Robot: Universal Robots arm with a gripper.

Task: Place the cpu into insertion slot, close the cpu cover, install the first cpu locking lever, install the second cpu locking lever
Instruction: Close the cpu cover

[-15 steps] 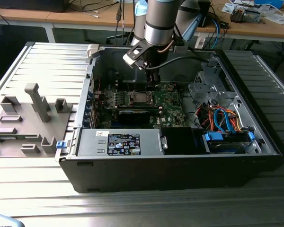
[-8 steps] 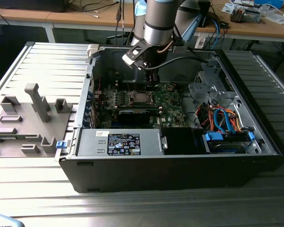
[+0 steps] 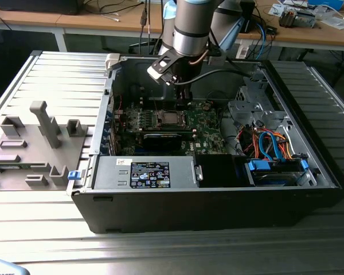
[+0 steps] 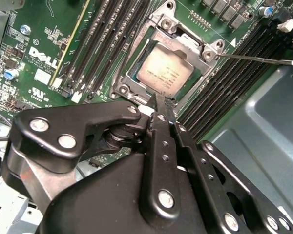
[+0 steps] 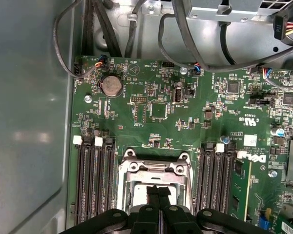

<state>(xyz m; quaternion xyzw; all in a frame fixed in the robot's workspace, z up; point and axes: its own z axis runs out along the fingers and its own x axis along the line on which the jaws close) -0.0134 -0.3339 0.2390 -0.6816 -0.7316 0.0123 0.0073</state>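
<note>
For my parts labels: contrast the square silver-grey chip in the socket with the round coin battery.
The square silver-grey cpu is pale and larger; the round silver coin battery is darker and smaller. The cpu sits between the black memory slots; the battery sits apart from them. Both lie flat on the green board.

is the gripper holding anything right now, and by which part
Nothing looks held: the gripper is shut on itself, its tips at the edge of the cpu cover. The cpu lies seated in the cover's window.
</note>
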